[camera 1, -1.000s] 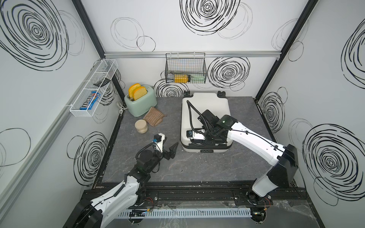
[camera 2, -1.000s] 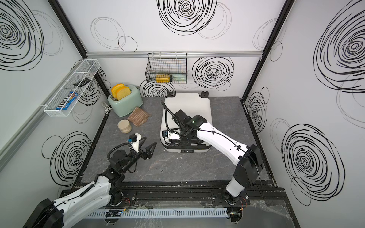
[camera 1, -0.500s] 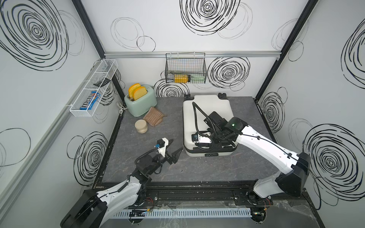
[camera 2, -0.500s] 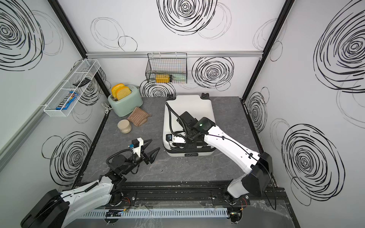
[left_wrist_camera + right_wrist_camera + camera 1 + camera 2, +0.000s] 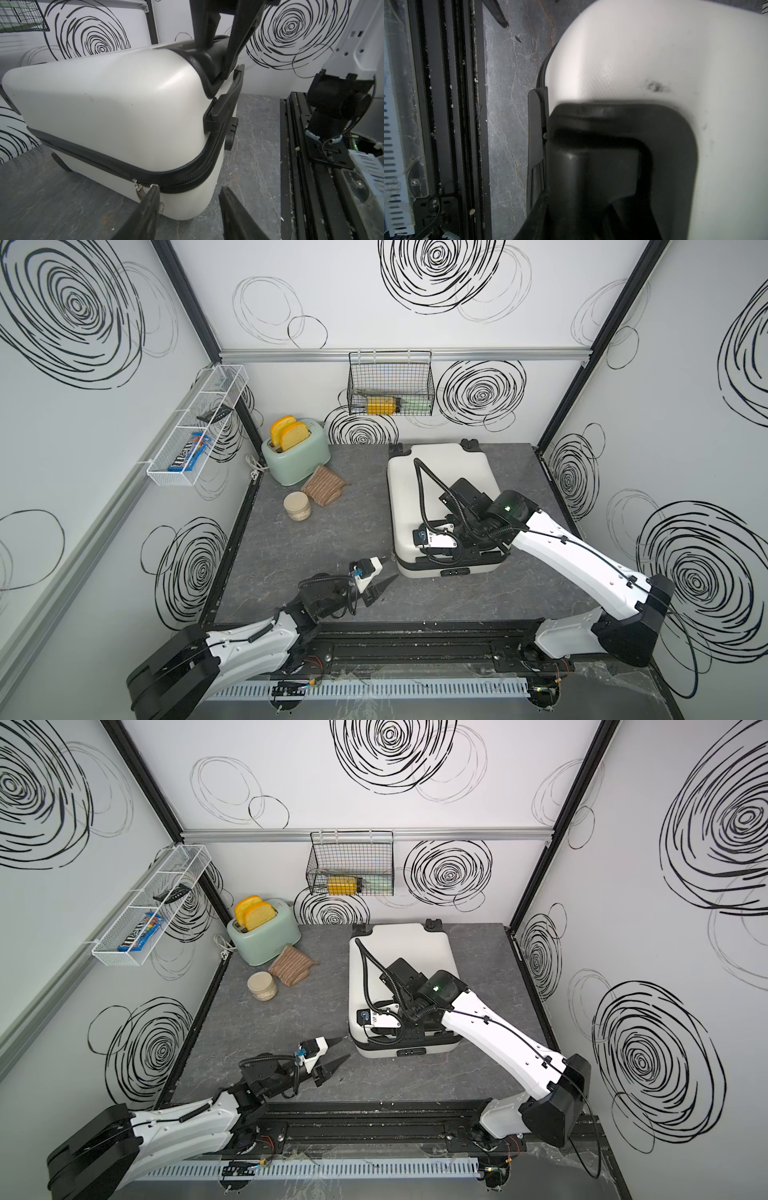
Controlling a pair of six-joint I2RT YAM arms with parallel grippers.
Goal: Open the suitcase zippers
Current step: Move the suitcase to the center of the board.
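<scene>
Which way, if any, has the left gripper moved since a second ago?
Yes. The left gripper has moved away from the jar, which stayed put, toward the suitcase.

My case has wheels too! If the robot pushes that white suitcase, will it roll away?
Probably not. The suitcase lies flat on its shell, with its wheels at the far end, so it would likely slide on the table rather than roll. The shell looks hard and smooth, so it is probably stiff and a bit slippery to grab.

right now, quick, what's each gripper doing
Left gripper: open, holding nothing, next to the zipper pull.
Right gripper: down in the black recess of the suitcase; open or closed cannot be told.
</scene>
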